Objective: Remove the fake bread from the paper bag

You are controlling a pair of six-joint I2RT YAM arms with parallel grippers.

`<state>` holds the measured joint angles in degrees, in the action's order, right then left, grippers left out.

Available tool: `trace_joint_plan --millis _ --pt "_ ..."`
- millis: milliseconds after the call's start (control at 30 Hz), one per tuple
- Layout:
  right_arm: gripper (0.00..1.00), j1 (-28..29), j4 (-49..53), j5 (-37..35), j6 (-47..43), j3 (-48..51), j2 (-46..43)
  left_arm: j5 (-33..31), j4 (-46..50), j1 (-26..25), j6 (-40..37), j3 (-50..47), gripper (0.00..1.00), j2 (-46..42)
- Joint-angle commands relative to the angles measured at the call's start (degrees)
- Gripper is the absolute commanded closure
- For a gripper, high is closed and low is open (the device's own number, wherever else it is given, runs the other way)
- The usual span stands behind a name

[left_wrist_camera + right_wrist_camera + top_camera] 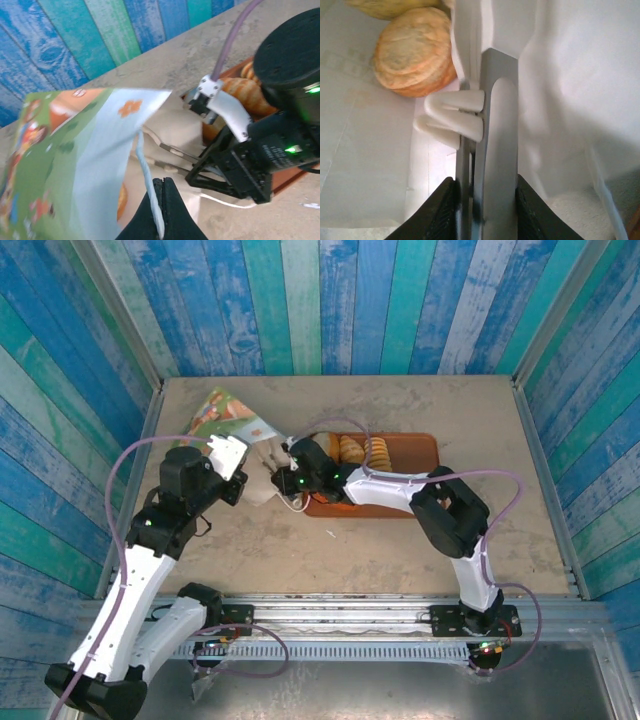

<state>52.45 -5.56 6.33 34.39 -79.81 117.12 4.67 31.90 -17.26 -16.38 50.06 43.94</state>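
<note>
I'm mid-extraction. My left hand [163,212] is clamped on the cord handle [146,170] of the paper bag [75,150], propping open its mouth on the left of the bench [400,550]. My right hand [470,117] is gripping metal tongs, their white tips inside with no bread between them. A round roll [412,52], matte and faintly layered, lies just beyond on smooth white paper. Ridged loaves [378,450] sit on the brown tray [425,445]. Next, I judge: open, advance, close around that roll.
</note>
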Motion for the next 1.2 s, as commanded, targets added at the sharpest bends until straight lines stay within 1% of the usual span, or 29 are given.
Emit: trace_joint_plan --millis 0,100,200,267,333,433,533,600,667,733,900,1000,1167 --pt "0.68 1.69 -1.75 3.68 -1.14 0.34 -3.35 -5.3 -0.9 -0.15 1.14 1.16 1.0 -1.06" --pt "0.67 3.38 0.28 2.48 -2.71 0.63 -4.02 -5.58 -2.76 -0.14 1.99 0.54 1.0 -1.59" --pt "0.66 4.11 0.71 1.71 -2.7 0.08 -3.2 -3.01 -4.79 -0.15 2.99 -0.08 1.0 -1.73" --pt "0.67 4.24 0.73 3.07 -2.24 -0.74 -2.01 -1.54 -5.61 -0.15 3.41 -0.27 1.0 -1.46" --pt "0.67 4.42 0.47 3.5 -1.88 -0.74 -1.53 -1.41 -5.71 -0.15 4.02 -0.06 1.0 -0.97" --pt "0.64 4.59 0.56 3.98 -2.05 0.32 -2.36 -1.49 -6.01 -0.15 4.58 -0.01 1.0 -0.68" --pt "0.61 5.29 1.52 2.28 -3.89 2.69 -4.79 -2.17 -6.81 -0.15 5.17 -0.57 1.0 -1.03" --pt "0.57 6.57 3.92 -0.66 -7.01 3.79 -5.56 -2.22 -7.57 -0.15 5.51 -1.23 1.0 -1.32" --pt "0.49 8.33 7.35 -4.26 -10.74 4.36 -5.52 -2.21 -8.85 -0.15 6.34 -2.2 1.0 -1.63" --pt "0.45 10.01 9.91 -6.05 -14.91 4.25 -5.25 -1.54 -10.04 -0.15 6.78 -3.16 1.0 -1.71" --pt "0.34 15.12 15.79 -18.71 -23.89 3.46 -3.61 0.45 -11.85 -0.15 7.77 -4.46 1.0 -1.08" --pt "0.29 16.75 17.81 -23.43 -25.27 2.48 -2.22 0.87 -12.58 -0.14 8.69 -4.83 1.0 -0.64" --pt "0.27 17.93 22.32 -25.65 -25.75 -2.19 1.28 1.38 -13.6 -0.15 9.55 -5.86 1.0 -0.26"
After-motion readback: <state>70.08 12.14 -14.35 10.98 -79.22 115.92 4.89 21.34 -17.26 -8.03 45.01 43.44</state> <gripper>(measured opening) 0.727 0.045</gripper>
